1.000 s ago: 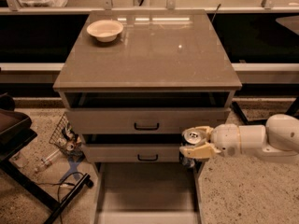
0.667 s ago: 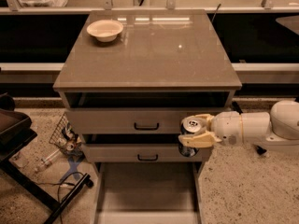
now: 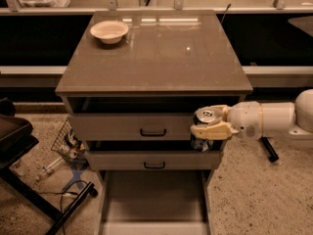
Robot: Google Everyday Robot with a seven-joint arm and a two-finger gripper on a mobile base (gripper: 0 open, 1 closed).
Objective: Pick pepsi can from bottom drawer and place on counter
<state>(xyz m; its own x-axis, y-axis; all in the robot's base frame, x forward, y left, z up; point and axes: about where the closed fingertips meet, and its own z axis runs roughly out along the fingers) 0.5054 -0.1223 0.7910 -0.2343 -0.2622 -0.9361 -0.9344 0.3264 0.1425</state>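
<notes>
Camera view: The gripper is hanging in front of the right end of the cabinet, reaching in from the right on a white arm. Its cream fingers are clamping the pepsi can and holding it upright in the air. The can is showing a shiny silver top with a pull tab above the front finger and a dark blue-black body below it. Down and to the left of the gripper, the bottom drawer is standing pulled out, showing its flat grey floor and low side walls. Just left of the gripper, two upper drawers with black handles are sitting slightly open. Above and to the left of it, the glossy grey-brown table is carrying a white bowl near its far left corner.
</notes>
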